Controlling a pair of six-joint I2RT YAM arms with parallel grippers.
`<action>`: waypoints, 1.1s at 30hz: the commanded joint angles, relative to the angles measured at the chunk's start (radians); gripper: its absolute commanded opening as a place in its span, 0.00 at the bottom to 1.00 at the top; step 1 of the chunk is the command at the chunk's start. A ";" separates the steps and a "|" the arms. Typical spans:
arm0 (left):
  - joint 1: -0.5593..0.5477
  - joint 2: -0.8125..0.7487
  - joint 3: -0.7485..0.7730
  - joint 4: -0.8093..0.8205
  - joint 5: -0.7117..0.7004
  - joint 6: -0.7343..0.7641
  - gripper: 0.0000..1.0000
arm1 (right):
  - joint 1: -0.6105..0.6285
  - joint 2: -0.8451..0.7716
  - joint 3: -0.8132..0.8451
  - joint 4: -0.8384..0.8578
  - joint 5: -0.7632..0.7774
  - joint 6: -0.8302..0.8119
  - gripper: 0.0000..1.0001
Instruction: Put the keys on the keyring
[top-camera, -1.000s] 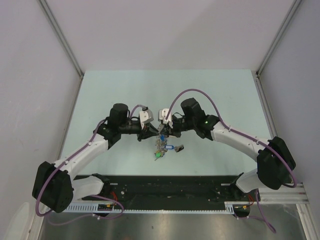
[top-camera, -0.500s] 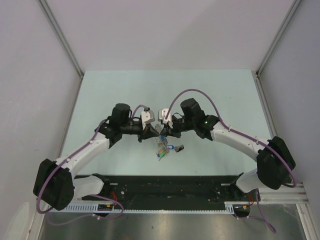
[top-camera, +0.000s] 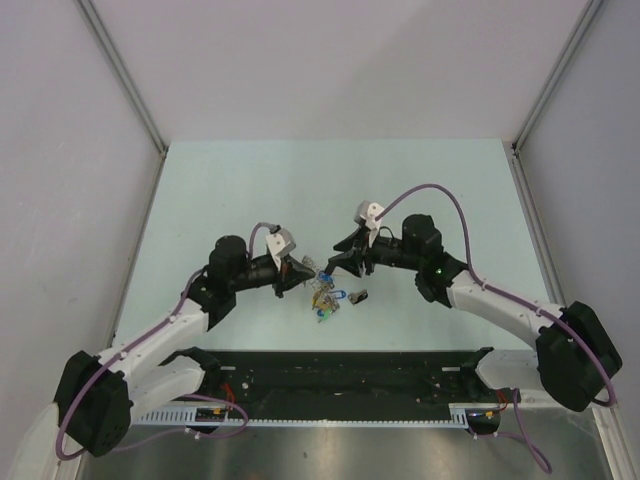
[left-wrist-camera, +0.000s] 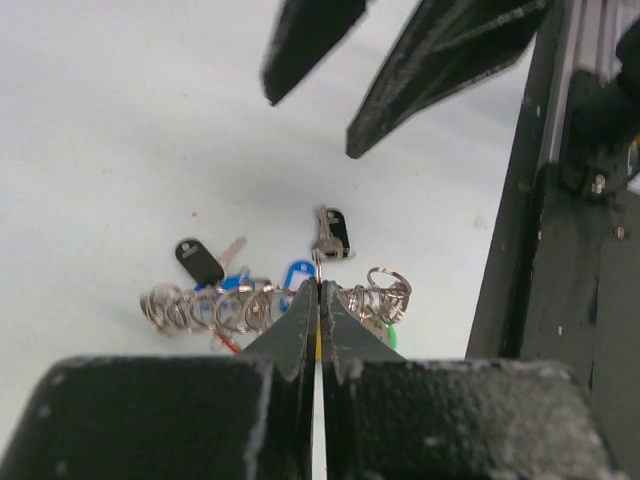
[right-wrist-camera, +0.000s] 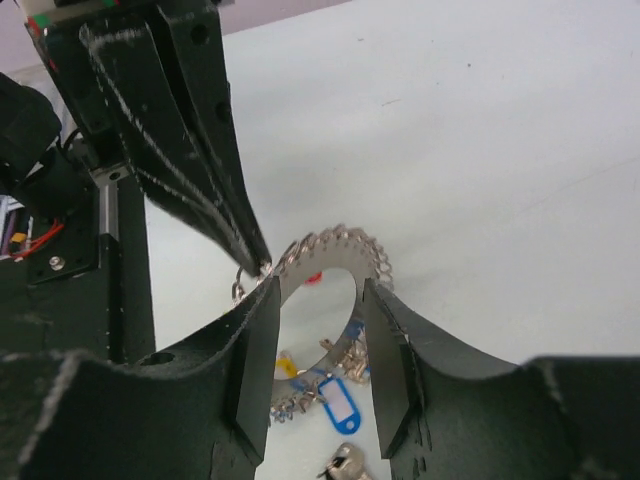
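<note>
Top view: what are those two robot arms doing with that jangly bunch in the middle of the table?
They are putting keys onto a ring. The left arm has its jaws shut on the rim of the large thin silver wire keyring. The right arm hovers close by with its jaws open, gripping nothing. One loose silver key with a dark head lies on the pale green table beside the bunch, not yet on the ring.
</note>
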 joint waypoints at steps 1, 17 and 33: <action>-0.010 -0.073 -0.064 0.251 -0.086 -0.159 0.00 | -0.010 -0.040 -0.156 0.344 0.040 0.226 0.44; -0.022 -0.079 -0.138 0.380 -0.109 -0.216 0.00 | 0.057 0.223 -0.313 0.940 0.129 0.388 0.42; -0.027 -0.087 -0.138 0.383 -0.109 -0.213 0.00 | 0.102 0.352 -0.317 1.090 0.265 0.401 0.33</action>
